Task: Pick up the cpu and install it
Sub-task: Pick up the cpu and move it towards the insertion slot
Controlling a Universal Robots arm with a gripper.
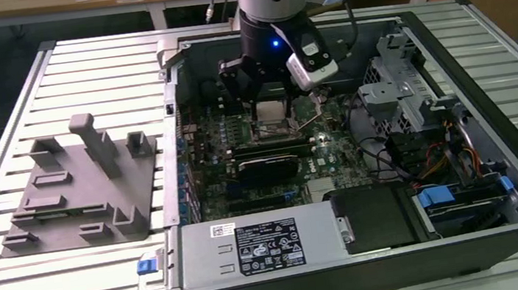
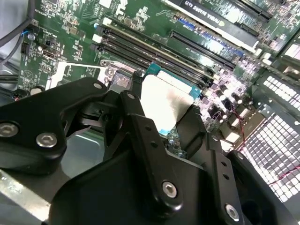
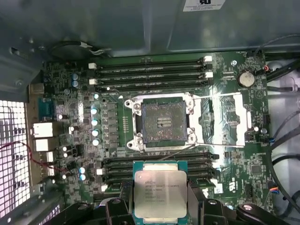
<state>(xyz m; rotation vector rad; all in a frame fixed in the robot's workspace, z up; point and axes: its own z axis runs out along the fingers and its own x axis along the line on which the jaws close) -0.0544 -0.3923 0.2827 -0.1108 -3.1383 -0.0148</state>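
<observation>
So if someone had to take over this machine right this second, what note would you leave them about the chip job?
Jaws: shut on the cpu, gripping two opposite edges, silvery top up.
Where: the cpu is held above the motherboard inside the open computer case, close to the socket but apart from it.
Socket: empty, with its metal frame swung open to one side.
Done: the cpu is picked up and brought over the board.
Left: the cpu is not yet seated in the socket, so the install is not done.

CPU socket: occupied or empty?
Empty. In the first wrist view the socket shows bare contacts, while the cpu is clamped in the end effector, apart from it.
</observation>
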